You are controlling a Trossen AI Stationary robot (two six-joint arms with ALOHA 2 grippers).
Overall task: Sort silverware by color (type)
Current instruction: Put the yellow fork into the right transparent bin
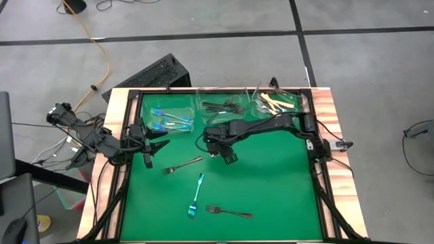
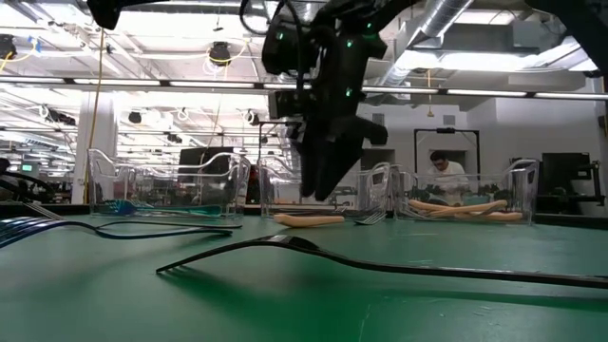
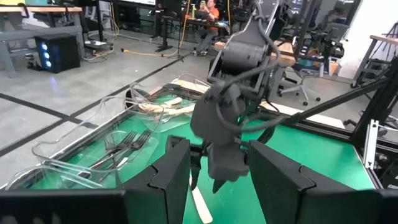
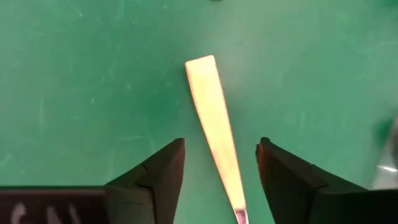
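The left gripper (image 1: 148, 157) waits at the bench's (image 1: 285, 196) left side with its fingers apart and nothing between them (its wrist camera looks straight across at the other arm). Just beyond it, toward the middle, lies a dark fork (image 1: 182, 165); nearer the front edge lie a blue-teal fork (image 1: 196, 195) and a second dark fork (image 1: 229, 212). All three are loose and well clear of either gripper, so nothing threatens them yet. The risk sits with the right gripper (image 1: 227, 155), which hangs over the middle of the bench, jaws spread, directly above a cream-handled fork (image 4: 214, 124) lying flat on the green mat. In the right wrist view the handle runs between the two fingers (image 4: 155, 177), touching neither. It lies somewhat off-line to the gap and passes nearer one finger than the other. If the jaws close from here, I would expect that finger to meet the handle first and push it sideways, or spin the thin flat piece out of the grip. Coming down too far could also press the fingertips into the mat. Behind the right gripper stand three clear tubs (image 1: 234, 108), the right-hand one holding the other cream forks (image 1: 279, 102). A weak pinch could drop this fork short of it, or into the middle tub of dark forks (image 1: 224, 106).
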